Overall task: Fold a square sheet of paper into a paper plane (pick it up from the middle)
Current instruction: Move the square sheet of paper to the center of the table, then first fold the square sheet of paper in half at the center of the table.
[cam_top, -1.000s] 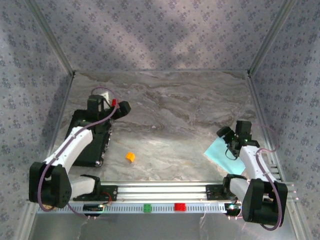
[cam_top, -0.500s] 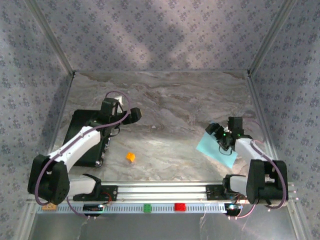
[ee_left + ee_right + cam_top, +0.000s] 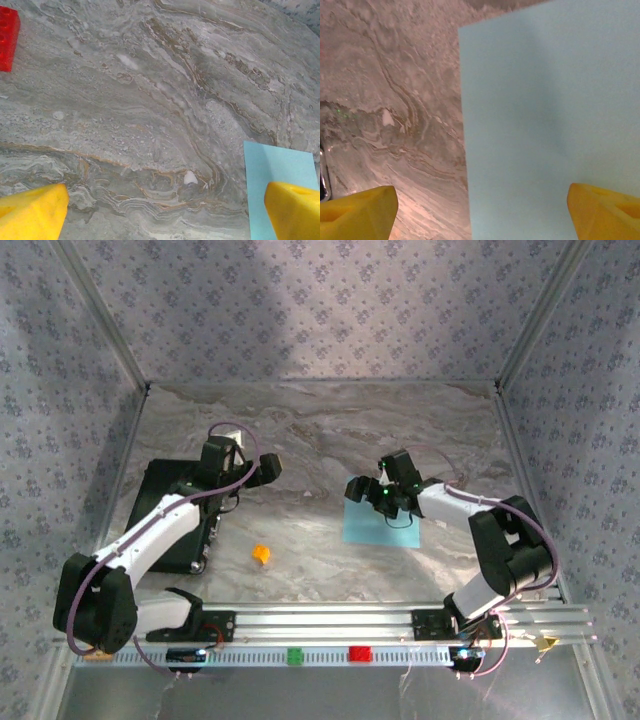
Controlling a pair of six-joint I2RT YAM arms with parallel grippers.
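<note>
The square sheet of paper [image 3: 378, 525] is light blue and lies flat and unfolded on the marble table, right of centre. My right gripper [image 3: 383, 496] hovers low over its far edge, open; in the right wrist view [image 3: 482, 210] one yellow fingertip [image 3: 607, 210] is above the paper [image 3: 545, 100] and the other above bare table. My left gripper [image 3: 262, 468] is open over the table left of the sheet, with nothing between its fingers [image 3: 165, 215]. The paper's corner [image 3: 280, 170] shows at the right of that view. No paper plane is in view.
A black slab [image 3: 165, 510] lies at the left under the left arm. A small orange block [image 3: 261, 554] sits on the table in front of it. A red block [image 3: 7, 37] lies ahead of the left gripper. Green [image 3: 296, 655] and red [image 3: 359, 653] blocks sit on the front rail.
The right gripper swung left from the right side toward the middle, and the blue sheet slid left with it. The left gripper moved slightly right and stayed open.
</note>
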